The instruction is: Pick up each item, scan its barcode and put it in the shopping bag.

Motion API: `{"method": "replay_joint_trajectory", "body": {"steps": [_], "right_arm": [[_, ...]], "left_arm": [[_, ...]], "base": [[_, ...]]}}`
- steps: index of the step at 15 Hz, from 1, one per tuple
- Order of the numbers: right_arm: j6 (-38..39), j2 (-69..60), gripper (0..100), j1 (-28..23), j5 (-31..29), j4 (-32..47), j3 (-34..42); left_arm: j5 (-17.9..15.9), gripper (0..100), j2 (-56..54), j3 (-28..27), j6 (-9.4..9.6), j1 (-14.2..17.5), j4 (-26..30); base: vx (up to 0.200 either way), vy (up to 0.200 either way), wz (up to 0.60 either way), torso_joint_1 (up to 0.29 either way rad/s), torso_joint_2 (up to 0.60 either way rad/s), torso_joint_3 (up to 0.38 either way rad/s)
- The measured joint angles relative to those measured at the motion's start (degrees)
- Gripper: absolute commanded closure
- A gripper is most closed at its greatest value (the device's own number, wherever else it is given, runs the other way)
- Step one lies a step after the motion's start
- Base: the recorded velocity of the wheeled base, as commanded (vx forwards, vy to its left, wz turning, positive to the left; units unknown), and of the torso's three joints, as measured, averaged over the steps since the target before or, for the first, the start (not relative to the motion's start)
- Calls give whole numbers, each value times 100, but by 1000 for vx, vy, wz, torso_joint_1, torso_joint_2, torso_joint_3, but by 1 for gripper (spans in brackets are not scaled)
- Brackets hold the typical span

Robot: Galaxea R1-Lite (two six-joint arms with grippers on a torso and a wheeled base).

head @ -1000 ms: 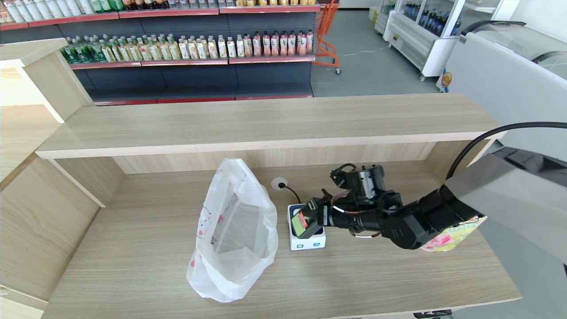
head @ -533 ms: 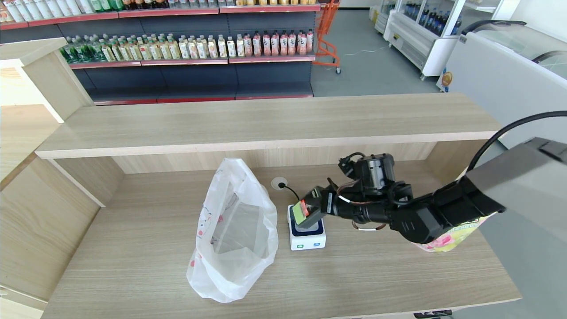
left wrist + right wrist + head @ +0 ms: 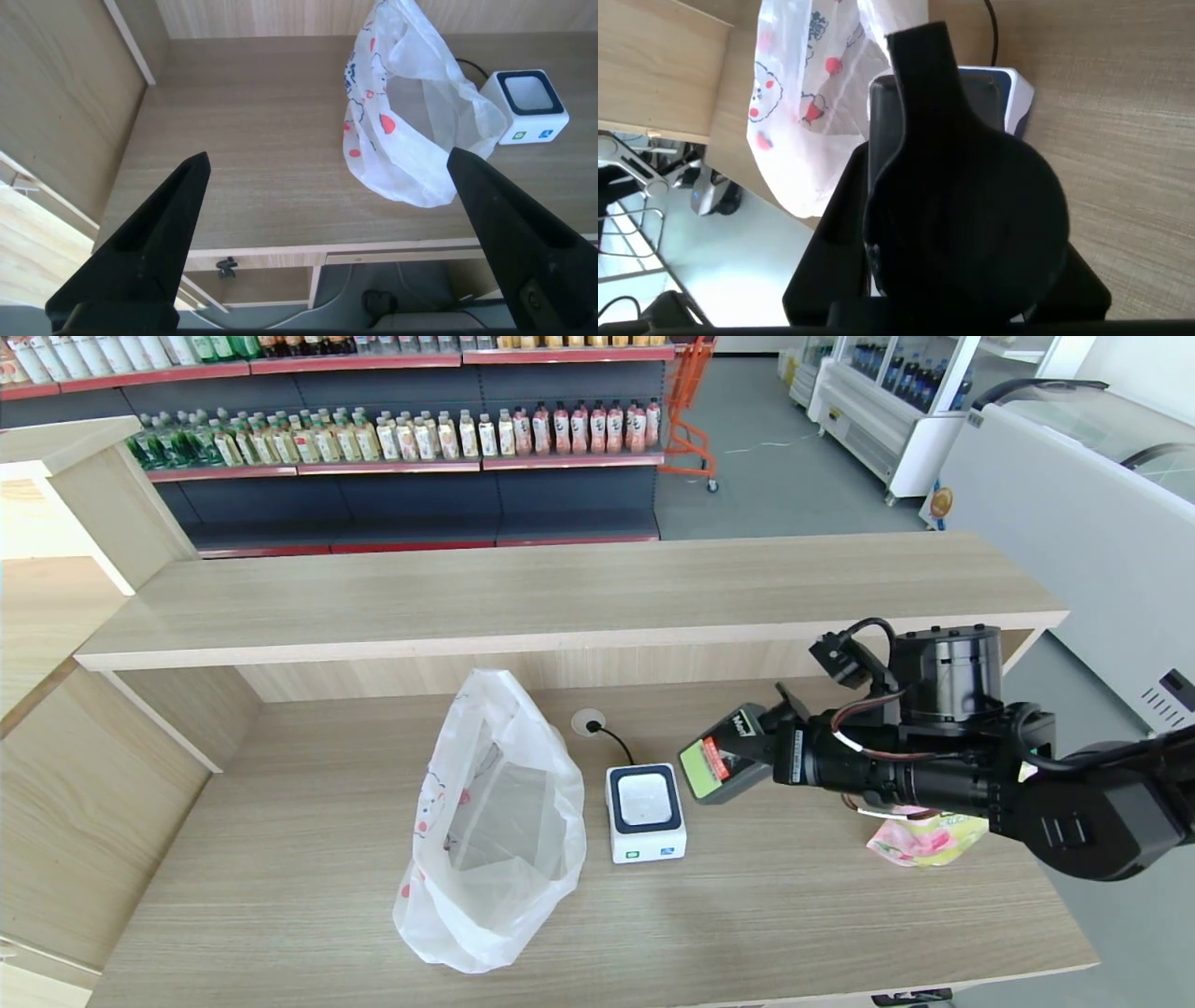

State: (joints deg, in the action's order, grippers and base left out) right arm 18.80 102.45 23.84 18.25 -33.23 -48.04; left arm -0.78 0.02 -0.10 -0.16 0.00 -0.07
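My right gripper point(image 3: 747, 758) is shut on a small grey box point(image 3: 707, 768) with a green and red label, held in the air just right of the white barcode scanner point(image 3: 644, 812). The white plastic shopping bag point(image 3: 495, 831) stands open to the scanner's left. A pink and green pouch point(image 3: 924, 838) lies on the counter under my right arm. In the right wrist view the box point(image 3: 881, 121) sits between black fingers, with the bag point(image 3: 808, 84) and scanner point(image 3: 1013, 91) beyond. My left gripper point(image 3: 327, 163) hangs open and empty, off the counter's near side, short of the bag point(image 3: 402, 121).
The scanner's black cable point(image 3: 611, 739) runs to a round port in the wooden counter point(image 3: 280, 859). A raised ledge point(image 3: 560, 597) walls the far side and a wooden panel point(image 3: 84, 803) the left. Store shelves and freezers stand beyond.
My right arm has drawn back to the right and risen, carrying the box off the scanner, whose top face now shows. The bag and pouch have not moved.
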Motion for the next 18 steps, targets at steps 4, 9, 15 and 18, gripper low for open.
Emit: {"method": "replay_joint_trajectory", "body": {"steps": [4, 9, 15, 18], "right_arm": [[-5, -218, 100, -17, -5, 9, 210], [118, -289, 100, -23, -2, 39, 240], [633, -313, 100, 7, 4, 206, 218], [714, -226, 100, 112, 13, 187, 183]], "left_arm": [[0, 0, 0, 0, 16, 0, 0], [0, 0, 0, 0, 6, 0, 0], [7, 0, 0, 0, 9, -11, 7], [10, 0, 0, 0, 16, -2, 2]], "base": [[0, 0, 0, 0, 0, 0], [0, 80, 0, 1, 1, 1], [0, 200, 0, 4, 5, 2], [0, 200, 0, -7, 2, 5]]}}
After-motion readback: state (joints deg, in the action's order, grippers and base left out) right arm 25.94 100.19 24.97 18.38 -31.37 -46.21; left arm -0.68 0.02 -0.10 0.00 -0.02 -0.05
